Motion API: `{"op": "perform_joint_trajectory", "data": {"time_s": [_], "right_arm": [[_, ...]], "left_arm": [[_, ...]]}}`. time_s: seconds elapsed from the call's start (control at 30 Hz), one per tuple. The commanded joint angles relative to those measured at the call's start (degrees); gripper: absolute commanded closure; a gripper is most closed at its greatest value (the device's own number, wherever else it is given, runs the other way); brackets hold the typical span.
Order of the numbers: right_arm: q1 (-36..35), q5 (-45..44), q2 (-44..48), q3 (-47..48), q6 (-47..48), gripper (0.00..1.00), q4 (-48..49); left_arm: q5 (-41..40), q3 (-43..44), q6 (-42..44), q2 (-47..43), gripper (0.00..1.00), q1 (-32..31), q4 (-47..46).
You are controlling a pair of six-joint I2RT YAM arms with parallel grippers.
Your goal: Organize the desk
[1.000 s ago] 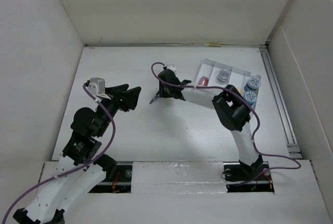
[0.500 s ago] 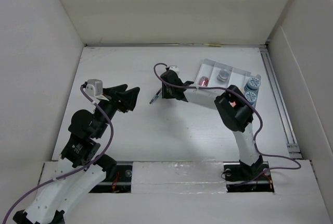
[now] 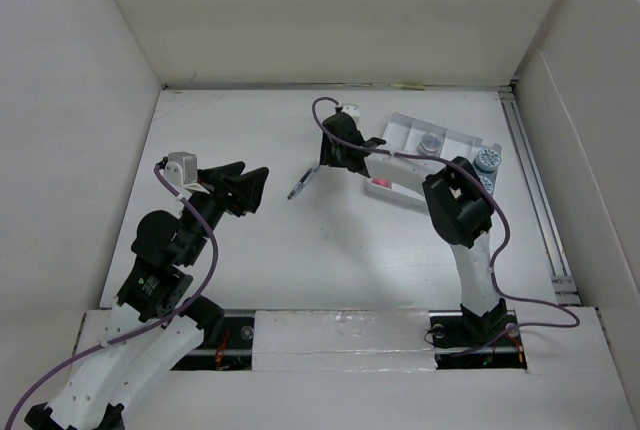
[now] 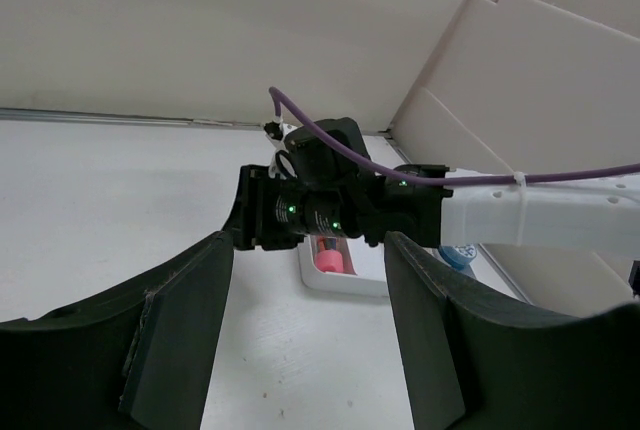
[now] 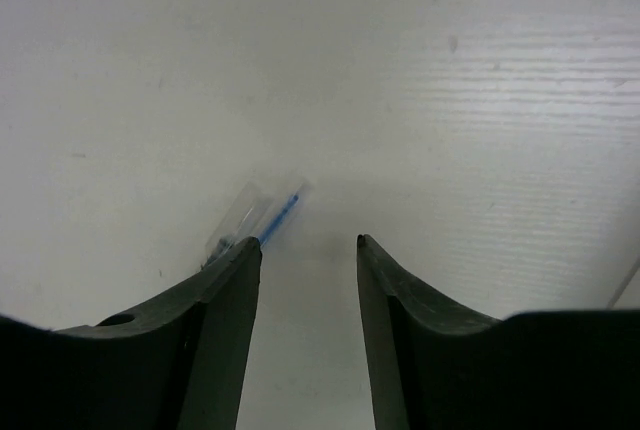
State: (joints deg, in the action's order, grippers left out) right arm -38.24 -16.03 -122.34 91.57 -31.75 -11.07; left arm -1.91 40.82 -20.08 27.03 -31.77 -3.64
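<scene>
Pen pickup being lined up on a plain white desk surface [image 3: 300, 260], boxed in by white panel walls.
I see my right arm [image 3: 458, 212] stretched out to the left of the tray [image 3: 450, 132], jaws apart and empty, poised just short of a clear blue pen [image 5: 256, 217] lying flat and alone on the surface. I judge this to be alignment for a grasp. My left arm [image 3: 165, 250] sits farther left of the tray, jaws also apart and holding nothing, likely to stay out of the way.
</scene>
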Motion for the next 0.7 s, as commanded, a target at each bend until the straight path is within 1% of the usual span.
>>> {"op": "perform_joint_trajectory", "data": {"time_s": [0.0,0.03,0.23,0.67], "right_arm": [[0.89,-0.41,-1.84,4.05,0.28,0.50,-0.79],[0.89,-0.66,-2.63,5.10,0.54,0.49,-1.06],[0.36,-0.84,-6.23,10.11,0.81,0.49,-4.22],[-0.17,-3.48,-9.31,14.94,1.60,0.52,-8.52]], "left_arm": [[0.68,-0.12,0.04,-0.05,0.42,-0.14,-2.78],[0.86,-0.04,0.04,0.13,0.42,-0.14,-2.78],[0.59,-0.04,0.04,0.39,0.42,-0.14,-2.78],[0.68,-0.04,0.12,0.92,0.42,-0.14,-2.95]]}}
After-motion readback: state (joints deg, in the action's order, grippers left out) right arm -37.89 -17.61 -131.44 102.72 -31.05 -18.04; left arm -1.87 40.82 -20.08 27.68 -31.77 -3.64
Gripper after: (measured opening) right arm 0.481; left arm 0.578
